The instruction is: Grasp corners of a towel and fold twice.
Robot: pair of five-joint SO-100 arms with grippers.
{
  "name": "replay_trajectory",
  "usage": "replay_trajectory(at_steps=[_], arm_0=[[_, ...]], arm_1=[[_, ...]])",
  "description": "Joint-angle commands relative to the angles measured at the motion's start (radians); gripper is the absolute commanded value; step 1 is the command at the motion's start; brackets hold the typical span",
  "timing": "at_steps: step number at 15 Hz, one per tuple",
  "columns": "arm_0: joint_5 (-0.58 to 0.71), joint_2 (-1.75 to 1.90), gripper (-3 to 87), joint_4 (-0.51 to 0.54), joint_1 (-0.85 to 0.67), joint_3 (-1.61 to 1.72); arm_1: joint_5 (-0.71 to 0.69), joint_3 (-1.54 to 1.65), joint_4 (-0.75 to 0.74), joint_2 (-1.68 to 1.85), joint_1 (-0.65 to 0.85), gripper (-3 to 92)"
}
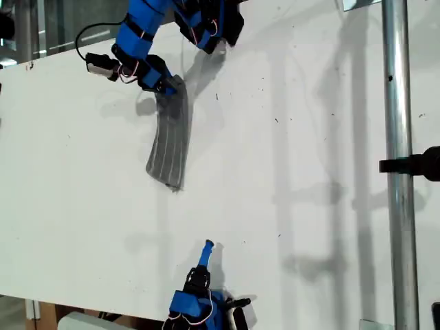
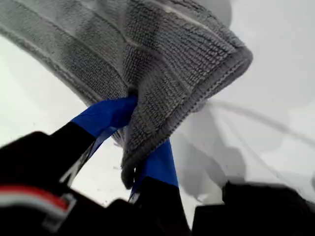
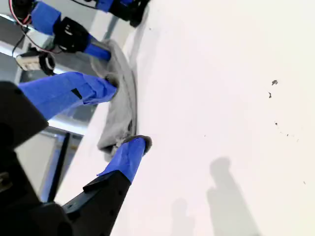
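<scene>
Towel (image 1: 169, 143) hangs as a narrow, bunched grey strip in the exterior view, near that view's upper left on the white table (image 1: 309, 172). Its upper end is pinched by my first gripper (image 1: 167, 85), and its lower end trails onto the table. My second gripper (image 1: 207, 245) sits near the bottom of that view, well apart from the cloth, pointing toward it.

First wrist view: my first gripper (image 2: 135, 142) is clamped on the towel (image 2: 162, 64), blue fingers (image 2: 106, 114) on either side of a doubled edge with a rounded corner (image 2: 236, 54) sticking out past them. Only this view shows how much cloth is caught; the grip looks secure but bunched.

Second wrist view: my second gripper (image 3: 118, 115) has its fingers spread with nothing between them, and the towel (image 3: 118, 113) lies beyond, still distant. This view alone shows those jaws apart.

To do the fold well, I judge that my first gripper should keep its pinch and draw the cloth flat, so that a free corner lies exposed for my second gripper.
</scene>
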Motion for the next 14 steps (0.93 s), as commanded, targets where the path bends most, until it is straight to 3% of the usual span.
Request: replay_trajectory(at_steps=[1,3,6,10,11,12,13,14], arm_0=[[-0.008,0.006,18.7,-0.002,0.012,-0.005],[-0.006,0.006,18.7,-0.003,0.015,-0.003],[-0.015,0.006,18.4,-0.003,0.035,-0.006],[-0.025,0.006,18.5,-0.003,0.051,0.000],[-0.025,0.006,18.5,-0.003,0.052,0.000],[-0.025,0.006,18.5,-0.003,0.052,-0.003],[-0.025,0.006,18.6,-0.003,0.054,-0.002],[-0.026,0.006,18.7,-0.005,0.054,0.003]], arm_1=[[0.075,-0.126,0.278,0.192,-0.106,-0.2],[0.104,-0.149,0.077,0.173,-0.232,-0.2],[0.077,-0.341,-0.256,-0.121,-0.305,-0.2],[0.058,-0.505,-0.451,-0.414,-0.290,-0.2],[0.058,-0.505,-0.492,-0.434,-0.290,3.4],[0.058,-0.508,-0.525,-0.437,-0.296,28.5],[0.058,-0.494,-0.571,-0.413,-0.298,27.1],[0.058,-0.460,-0.657,-0.364,-0.295,16.7]])
